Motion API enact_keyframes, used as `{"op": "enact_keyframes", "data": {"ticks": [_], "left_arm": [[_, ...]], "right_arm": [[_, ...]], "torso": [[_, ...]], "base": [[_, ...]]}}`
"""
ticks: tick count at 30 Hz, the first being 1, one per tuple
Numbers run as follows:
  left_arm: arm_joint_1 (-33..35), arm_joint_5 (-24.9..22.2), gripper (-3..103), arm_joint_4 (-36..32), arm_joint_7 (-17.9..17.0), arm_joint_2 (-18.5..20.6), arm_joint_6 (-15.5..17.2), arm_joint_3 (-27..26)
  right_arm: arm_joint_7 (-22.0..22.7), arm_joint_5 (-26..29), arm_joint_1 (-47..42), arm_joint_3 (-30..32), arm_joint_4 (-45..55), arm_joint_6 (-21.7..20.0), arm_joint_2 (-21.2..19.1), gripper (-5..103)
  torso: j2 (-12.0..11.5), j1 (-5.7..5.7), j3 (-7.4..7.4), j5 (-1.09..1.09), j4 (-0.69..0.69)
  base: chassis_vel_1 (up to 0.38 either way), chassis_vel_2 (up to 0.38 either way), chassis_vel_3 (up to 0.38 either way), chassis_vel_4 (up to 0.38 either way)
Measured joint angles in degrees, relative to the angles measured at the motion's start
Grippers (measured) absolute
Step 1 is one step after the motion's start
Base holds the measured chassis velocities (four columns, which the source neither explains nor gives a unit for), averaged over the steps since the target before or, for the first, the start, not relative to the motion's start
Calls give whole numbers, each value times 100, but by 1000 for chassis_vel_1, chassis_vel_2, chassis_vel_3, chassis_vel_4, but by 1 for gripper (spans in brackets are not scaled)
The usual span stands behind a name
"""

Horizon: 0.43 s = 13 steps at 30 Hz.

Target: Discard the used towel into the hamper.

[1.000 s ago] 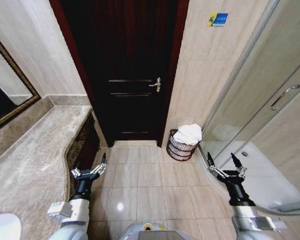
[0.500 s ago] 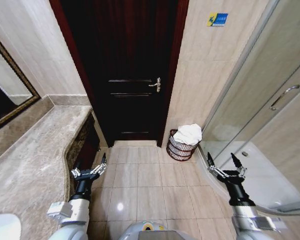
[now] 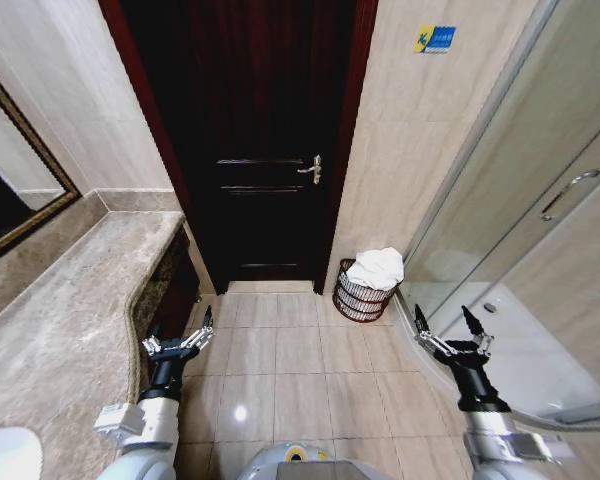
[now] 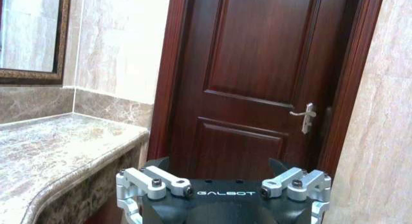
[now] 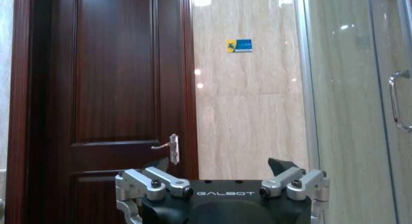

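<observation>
A beige tiled floor (image 3: 280,370) spans the frame's lower centre. The hamper (image 3: 362,291) stands on it right of centre, holding a white towel (image 3: 378,267).

Ahead of me stands a dark wooden door (image 3: 265,150) with a metal handle (image 3: 312,169). To my left runs a marble surface (image 3: 65,320) under a framed mirror (image 3: 15,190); to my right, a glass shower enclosure (image 3: 525,250). Beige tiles cover the floor (image 3: 300,375).

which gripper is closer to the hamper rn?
Right. The right gripper hangs open just right of and nearer the robot than the hamper; the left gripper, also open, is across the floor by the counter.
</observation>
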Motion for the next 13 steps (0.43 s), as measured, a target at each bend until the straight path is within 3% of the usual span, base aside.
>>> {"op": "enact_keyframes", "data": {"ticks": [13], "left_arm": [[0,0,100,0,0,0,0,0]], "right_arm": [[0,0,0,0,0,0,0,100]], "torso": [[0,0,0,0,0]], "base": [[0,0,0,0]]}}
